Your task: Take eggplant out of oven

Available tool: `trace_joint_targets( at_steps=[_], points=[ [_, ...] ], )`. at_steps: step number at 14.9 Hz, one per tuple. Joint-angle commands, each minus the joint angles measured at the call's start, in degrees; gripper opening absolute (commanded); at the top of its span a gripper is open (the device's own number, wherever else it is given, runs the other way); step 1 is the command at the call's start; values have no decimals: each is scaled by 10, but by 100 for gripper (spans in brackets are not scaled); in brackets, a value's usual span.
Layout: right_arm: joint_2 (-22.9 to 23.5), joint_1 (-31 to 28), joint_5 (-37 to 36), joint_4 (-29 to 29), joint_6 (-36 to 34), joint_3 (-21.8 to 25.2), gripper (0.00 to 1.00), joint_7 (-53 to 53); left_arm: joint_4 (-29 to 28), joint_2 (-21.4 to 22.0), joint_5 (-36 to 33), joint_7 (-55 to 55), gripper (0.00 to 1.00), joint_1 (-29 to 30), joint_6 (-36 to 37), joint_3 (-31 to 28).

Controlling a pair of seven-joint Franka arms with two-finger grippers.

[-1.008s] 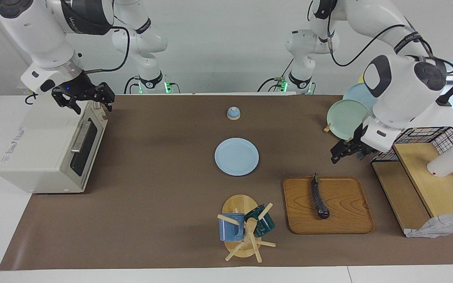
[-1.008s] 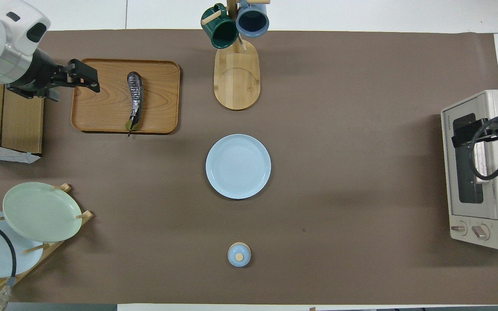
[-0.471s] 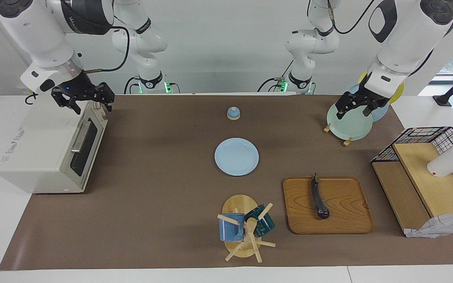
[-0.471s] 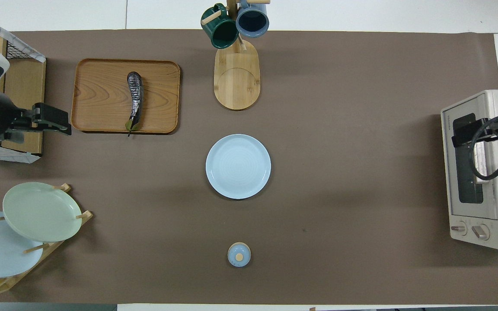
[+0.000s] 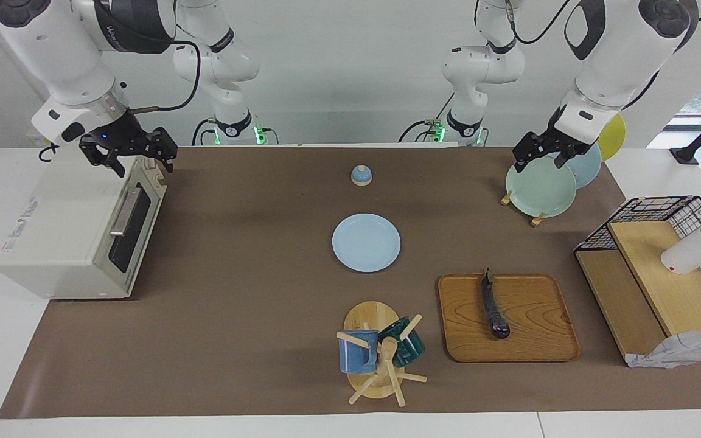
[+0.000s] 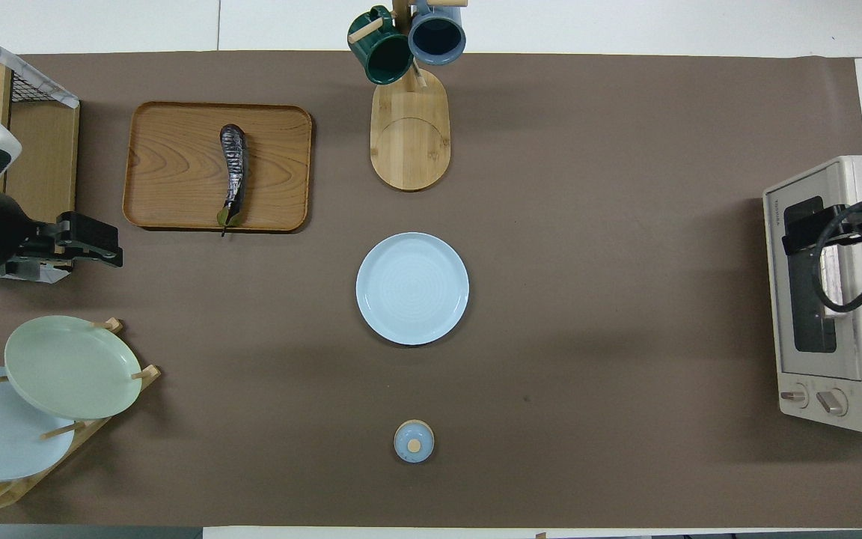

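The dark purple eggplant (image 5: 493,307) lies on a wooden tray (image 5: 539,334) toward the left arm's end of the table; it also shows in the overhead view (image 6: 233,168). The cream-white oven (image 5: 70,231) stands at the right arm's end with its door shut; in the overhead view (image 6: 842,299) its window looks dark. My right gripper (image 5: 128,157) is open and empty over the oven's top front edge. My left gripper (image 5: 538,157) is open and empty, raised between the shelf and the rack of plates, well apart from the eggplant.
A light blue plate (image 5: 366,242) lies mid-table. A mug tree (image 5: 378,356) with two mugs stands beside the tray. A plate rack (image 5: 539,185), a small blue lidded pot (image 5: 361,175) and a wire-and-wood shelf (image 5: 661,274) are also there.
My left arm has lifted from beside the tray and swung toward the robots, ending short of the plate rack. The right arm, the eggplant and the oven have not moved.
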State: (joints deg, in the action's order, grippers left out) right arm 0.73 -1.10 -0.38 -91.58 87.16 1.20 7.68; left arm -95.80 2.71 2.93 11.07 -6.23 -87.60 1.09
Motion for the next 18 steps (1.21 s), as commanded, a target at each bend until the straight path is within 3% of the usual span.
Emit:
trace_joint_targets(
  at_steps=[1, 18],
  points=[
    [7, -3, 6, 9, 6, -1, 100, -10, 51, -9, -9, -7, 100, 26, 47, 23],
    [6, -3, 6, 9, 13, -1, 100, -9, 52, -8, -7, -9, 100, 25, 47, 26]
  ],
)
